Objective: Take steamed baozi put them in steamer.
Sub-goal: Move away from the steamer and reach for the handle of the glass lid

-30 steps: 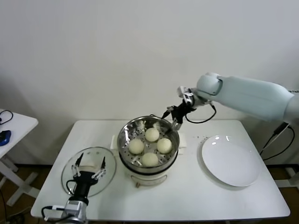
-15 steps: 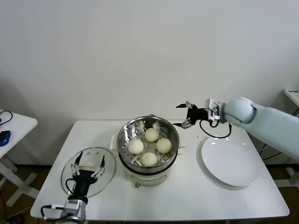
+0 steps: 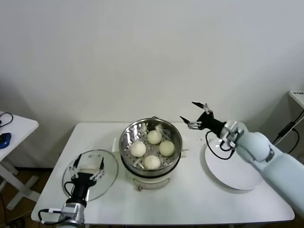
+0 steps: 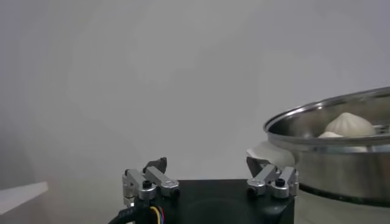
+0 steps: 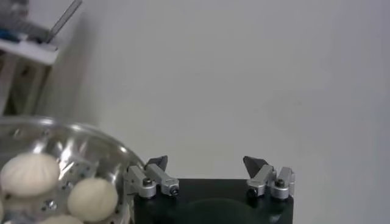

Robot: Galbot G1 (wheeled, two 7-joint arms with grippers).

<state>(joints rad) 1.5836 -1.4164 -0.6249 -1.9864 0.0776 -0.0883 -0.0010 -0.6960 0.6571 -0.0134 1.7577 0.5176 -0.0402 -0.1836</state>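
Tabletop (image 3: 190,199) carries the steamer (image 3: 151,124), where we count four steamed baozi (image 3: 152,162) on its perforated tray. Beside it, the white plate (image 3: 235,166) lies bare, so we judge loading done. Right hand (image 3: 195,115) hovers released, empty; left hand (image 3: 88,165) waits spread over the glass lid (image 3: 110,176).

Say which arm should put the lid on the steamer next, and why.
Left, probably. The left gripper hangs open right over the glass lid, beside the steamer holding four baozi. The right gripper is open too, but on the far side, near the plate.
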